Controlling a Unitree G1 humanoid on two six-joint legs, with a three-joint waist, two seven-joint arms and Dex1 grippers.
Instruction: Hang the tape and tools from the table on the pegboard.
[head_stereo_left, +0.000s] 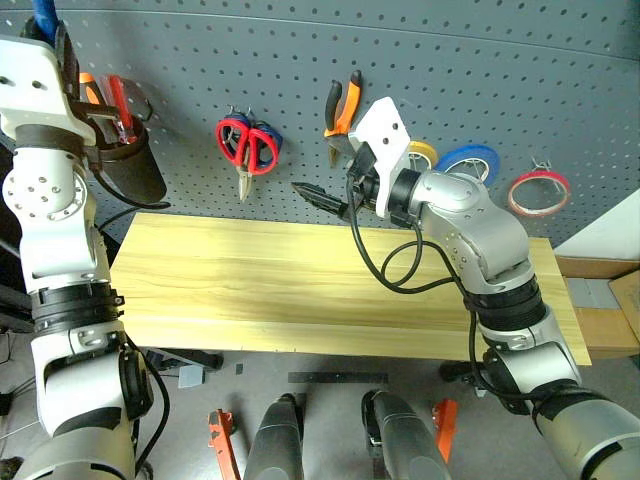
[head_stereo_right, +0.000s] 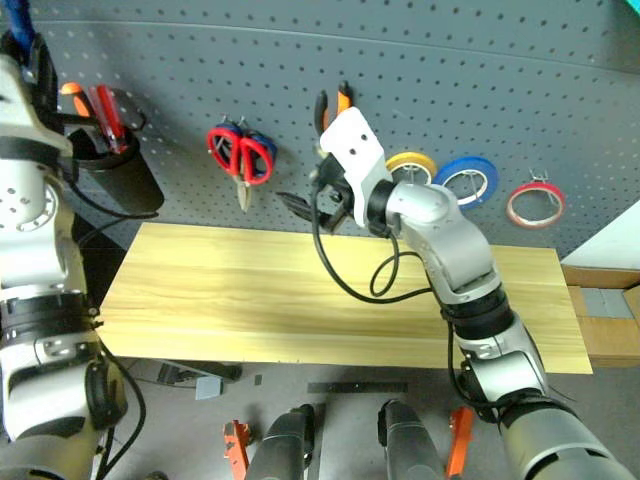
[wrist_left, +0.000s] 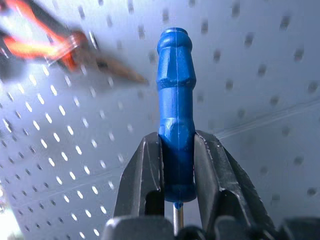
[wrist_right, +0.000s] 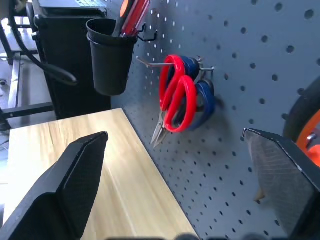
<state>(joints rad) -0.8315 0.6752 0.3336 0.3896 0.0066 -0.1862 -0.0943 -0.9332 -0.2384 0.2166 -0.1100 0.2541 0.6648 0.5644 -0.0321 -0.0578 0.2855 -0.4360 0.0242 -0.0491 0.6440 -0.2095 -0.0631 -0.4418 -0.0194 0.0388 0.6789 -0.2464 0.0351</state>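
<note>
Left fingers grip the blue-handled screwdriver before the pegboard. Right fingers spread open, red-handled scissors beyond them.

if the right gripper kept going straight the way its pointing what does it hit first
Most likely the pegboard, near the red-handled scissors hanging on it. The open right gripper points along the board above the table with nothing between its fingers; depth is unclear, so it might touch the scissors first.
</note>
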